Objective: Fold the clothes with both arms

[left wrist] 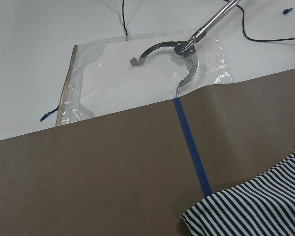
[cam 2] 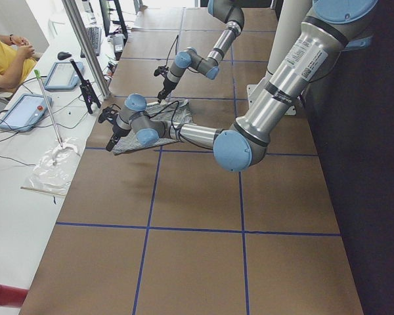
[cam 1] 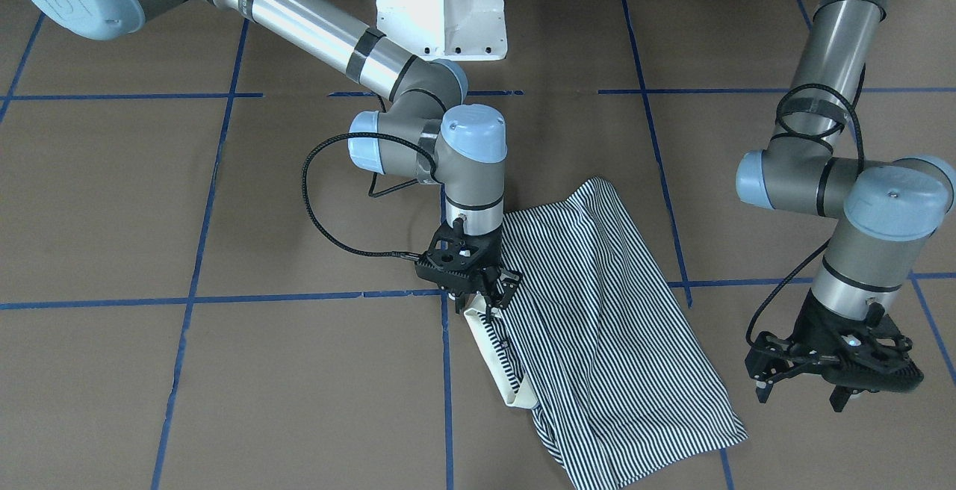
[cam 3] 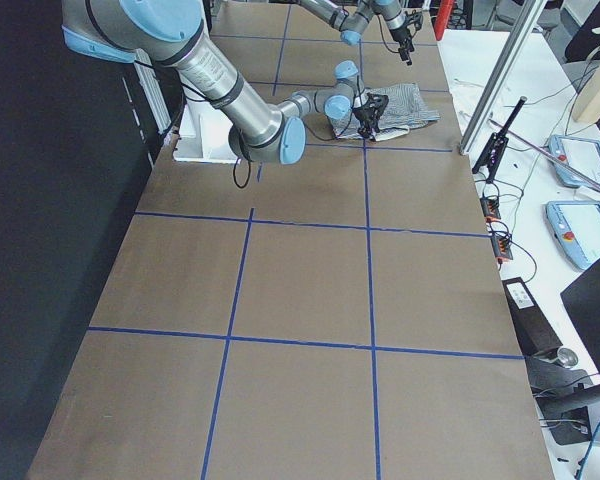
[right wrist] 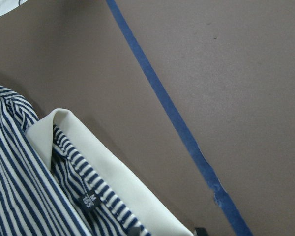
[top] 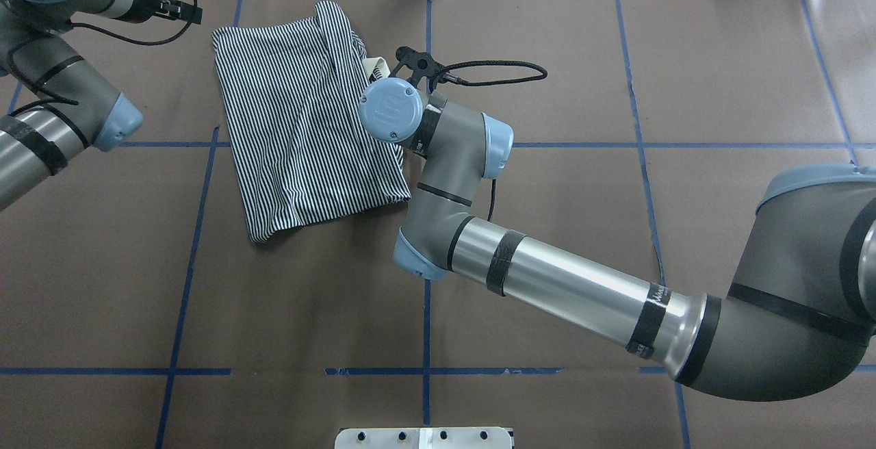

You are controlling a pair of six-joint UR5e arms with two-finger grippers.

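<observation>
The striped polo shirt [cam 1: 597, 311] lies folded on the brown table, its cream collar [cam 1: 500, 370] along one side; it also shows in the overhead view [top: 308, 134]. My right gripper [cam 1: 489, 303] points down at the collar's end and is closing on it. The right wrist view shows the collar [right wrist: 113, 182], the small label [right wrist: 90, 199] and two fingertips [right wrist: 199, 231] at the collar's edge. My left gripper [cam 1: 799, 397] is open and empty, above bare table beside the shirt. The left wrist view shows only a shirt corner [left wrist: 255, 211].
Blue tape lines [cam 1: 448, 400] grid the table. The white pedestal base [cam 1: 441, 12] stands behind the shirt. Beyond the table's far edge a white bench holds a plastic bag with metal tongs [left wrist: 177, 59]. An operator [cam 2: 6, 62] and tablets [cam 2: 26, 108] are there too.
</observation>
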